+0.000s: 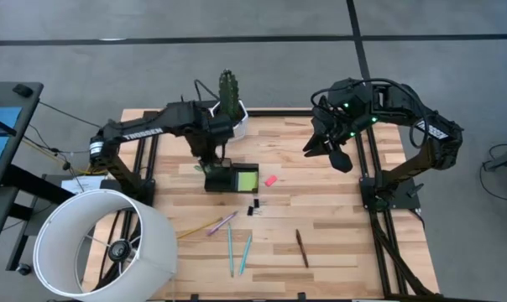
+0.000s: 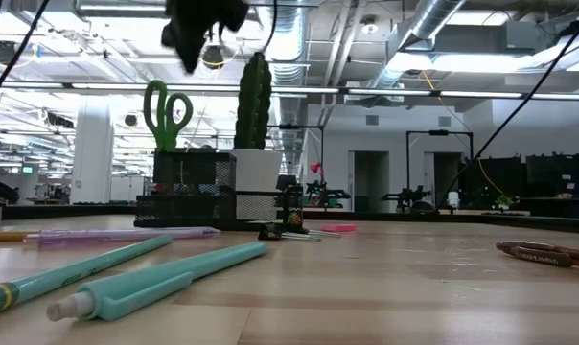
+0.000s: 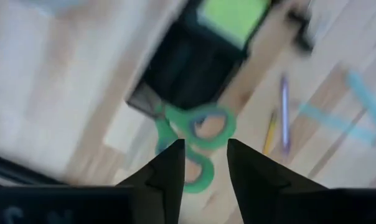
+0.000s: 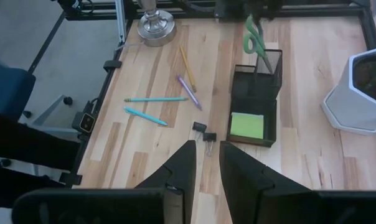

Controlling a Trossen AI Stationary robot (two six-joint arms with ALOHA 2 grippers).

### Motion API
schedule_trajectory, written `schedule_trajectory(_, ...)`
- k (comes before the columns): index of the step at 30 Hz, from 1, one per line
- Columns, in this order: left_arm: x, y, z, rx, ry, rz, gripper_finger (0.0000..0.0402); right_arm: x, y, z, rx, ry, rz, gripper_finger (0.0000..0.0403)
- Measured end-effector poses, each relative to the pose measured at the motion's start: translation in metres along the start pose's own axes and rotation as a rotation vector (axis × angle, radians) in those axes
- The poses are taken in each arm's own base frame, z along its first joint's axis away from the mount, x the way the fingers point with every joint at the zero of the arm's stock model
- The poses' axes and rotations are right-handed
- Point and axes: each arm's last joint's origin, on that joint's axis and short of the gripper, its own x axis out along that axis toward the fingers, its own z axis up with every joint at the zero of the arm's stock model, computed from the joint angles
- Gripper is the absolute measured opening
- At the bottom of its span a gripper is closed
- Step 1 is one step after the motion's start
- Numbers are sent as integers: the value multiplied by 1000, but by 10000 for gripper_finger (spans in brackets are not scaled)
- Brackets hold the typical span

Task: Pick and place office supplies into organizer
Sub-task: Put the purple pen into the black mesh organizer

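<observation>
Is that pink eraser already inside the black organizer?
No, the pink eraser lies on the bare wooden table, apart from the organizer, which holds the scissors and the green pad.

A wooden bench (image 1: 337, 210) is carrying a black organizer (image 1: 233, 178) at centre, a pink eraser (image 1: 270, 179) beside it, binder clips (image 1: 253, 207), pens (image 1: 237, 247) lower down, and a white pot (image 1: 239, 117) above.

The black organizer (image 4: 255, 99) stands on the wooden table (image 4: 312, 155), green-handled scissors (image 4: 253, 36) upright in its tall compartment and a lime-green sticky-note pad (image 4: 246, 126) in the low one. At its nine o'clock lie black binder clips (image 4: 205, 132), two teal pens (image 4: 149, 107), a purple pen (image 4: 190, 92) and a yellow pen (image 4: 186, 60). A white pot (image 4: 359, 93) sits at three o'clock.
</observation>
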Motion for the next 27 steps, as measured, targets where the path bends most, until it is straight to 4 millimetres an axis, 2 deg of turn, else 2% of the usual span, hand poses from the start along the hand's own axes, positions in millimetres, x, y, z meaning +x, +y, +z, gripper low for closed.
schedule_trajectory(3, -30, -5, 0, -80, -128, -6, 100, 0, 0, 0, 0, 0, 0, 64)
schedule_trajectory(6, -51, -15, -7, -162, -193, -74, 93, 0, 1, 0, 29, 4, 4, 64)
schedule_trajectory(11, -55, -48, -23, -156, -174, -140, 87, 3, 12, -7, 58, 88, 48, 64)
schedule_trajectory(15, -45, -83, -45, -201, -113, -155, 87, 6, 25, -10, 42, 146, 93, 64)
schedule_trajectory(20, -30, -138, -75, -243, -123, -214, 87, -7, 31, -13, -9, 103, 92, 64)
schedule_trajectory(24, -1, -169, -91, -169, -82, -181, 87, -8, 26, -11, -86, 71, 78, 64)
schedule_trajectory(27, 30, -174, -94, -230, 24, -58, 87, -8, 21, -7, -90, 34, 56, 64)
